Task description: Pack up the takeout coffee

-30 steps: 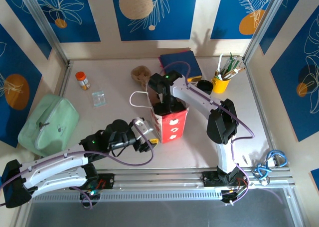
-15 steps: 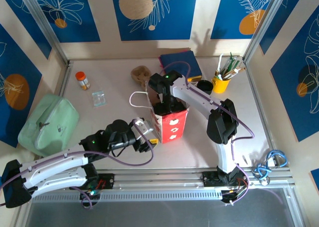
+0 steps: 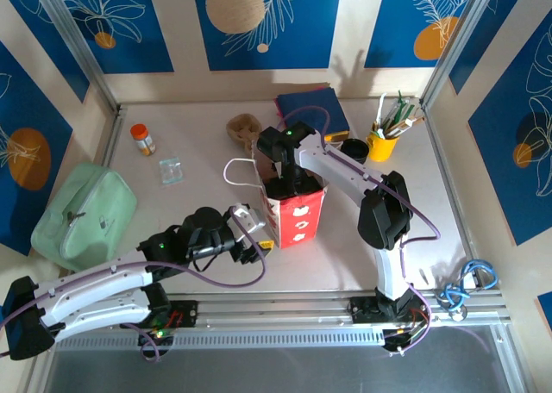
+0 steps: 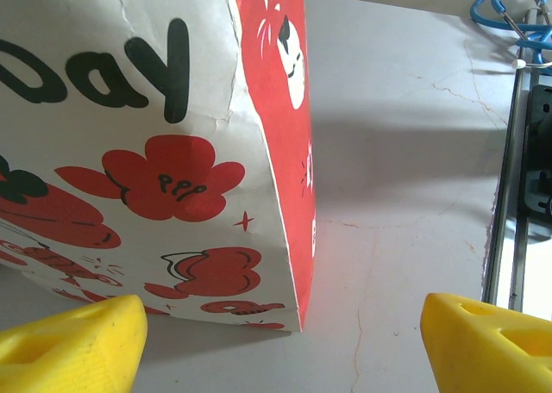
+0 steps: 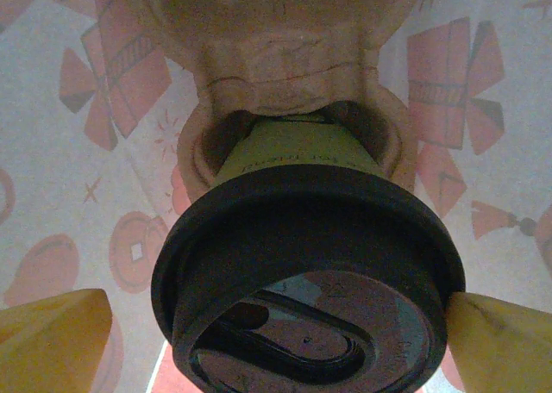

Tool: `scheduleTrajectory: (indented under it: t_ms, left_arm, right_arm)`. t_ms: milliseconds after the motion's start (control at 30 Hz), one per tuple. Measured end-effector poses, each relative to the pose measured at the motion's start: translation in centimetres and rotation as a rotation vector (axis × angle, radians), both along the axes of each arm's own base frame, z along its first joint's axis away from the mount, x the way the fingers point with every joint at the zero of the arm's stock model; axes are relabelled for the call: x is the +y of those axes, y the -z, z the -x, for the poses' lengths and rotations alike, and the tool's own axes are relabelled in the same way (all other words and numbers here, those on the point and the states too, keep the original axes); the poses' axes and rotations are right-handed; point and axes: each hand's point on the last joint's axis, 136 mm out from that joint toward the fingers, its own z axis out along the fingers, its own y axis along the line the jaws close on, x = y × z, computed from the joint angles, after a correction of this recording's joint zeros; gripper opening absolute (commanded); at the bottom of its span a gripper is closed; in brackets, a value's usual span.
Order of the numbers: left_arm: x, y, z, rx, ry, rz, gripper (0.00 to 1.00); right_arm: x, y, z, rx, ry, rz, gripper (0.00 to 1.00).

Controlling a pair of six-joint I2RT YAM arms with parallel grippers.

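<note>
Two tools spread apart — right tool [image 5: 276, 346] astride lidded green cup [image 5: 297, 156] in carrier [image 5: 285, 48], left tool [image 4: 280, 341] beside paper bag [image 4: 155, 152].

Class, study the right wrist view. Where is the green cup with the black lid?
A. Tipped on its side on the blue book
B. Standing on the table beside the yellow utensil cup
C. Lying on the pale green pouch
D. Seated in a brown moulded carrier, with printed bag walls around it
D: the green cup, under its black lid, sits in a socket of the brown carrier, with the bag walls printed around it.
</note>
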Motion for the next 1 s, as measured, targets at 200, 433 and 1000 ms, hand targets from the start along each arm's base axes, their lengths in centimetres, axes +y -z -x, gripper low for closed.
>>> scheduleTrajectory:
  t_ms: [200,433,1000]
  left_arm:
    - [0.0,0.0,0.0,0.000,0.000,0.000,0.83]
    - [0.0,0.0,0.0,0.000,0.000,0.000,0.83]
    - [0.0,0.0,0.0,0.000,0.000,0.000,0.83]
  right_arm:
    - [0.0,0.0,0.0,0.000,0.001,0.000,0.99]
    - [-0.1,-0.5,0.1,-0.009,0.004,-0.007,0.99]
    - [0.2,-1.3,0.3,-0.027,-0.008,-0.013,0.99]
